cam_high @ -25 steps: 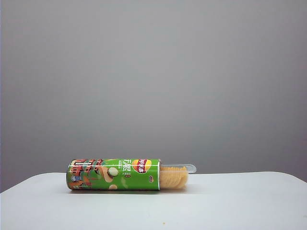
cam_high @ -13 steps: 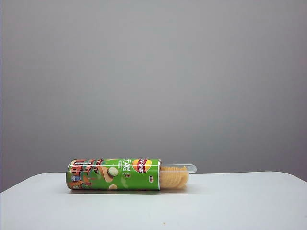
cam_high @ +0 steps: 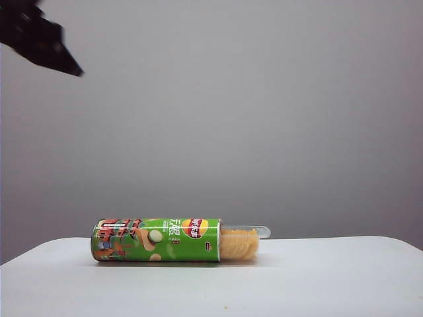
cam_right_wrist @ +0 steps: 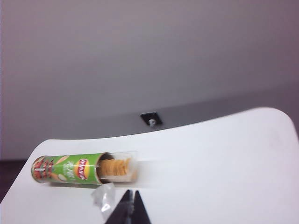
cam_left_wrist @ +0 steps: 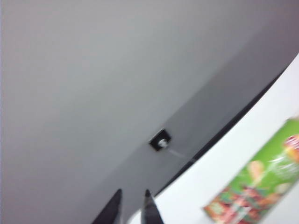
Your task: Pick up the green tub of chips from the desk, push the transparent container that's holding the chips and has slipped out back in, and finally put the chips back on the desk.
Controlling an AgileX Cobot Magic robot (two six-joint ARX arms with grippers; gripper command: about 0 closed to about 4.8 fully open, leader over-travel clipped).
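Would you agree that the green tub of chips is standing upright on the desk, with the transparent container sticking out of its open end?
Not quite: the green tub of chips lies on its side on the desk, as the exterior view shows. The transparent container does stick out of its open end.

Green tub of chips [cam_high: 156, 240]: bright green body w/ red-and-yellow logo, white text, pale chip pics, red-orange artwork at closed end. Chips [cam_high: 238, 244] are seen as pale yellow-gold, held in clear, colourless transparent container [cam_high: 258, 232]. Desk [cam_high: 317, 277] is plain white, no pattern; backdrop wall [cam_high: 251, 105] is flat grey. Left gripper [cam_left_wrist: 132, 207] and right gripper [cam_right_wrist: 131, 205] are shown w/ black fingers. A small black square plate [cam_right_wrist: 151, 118] w/ silver centre is seen on wall.
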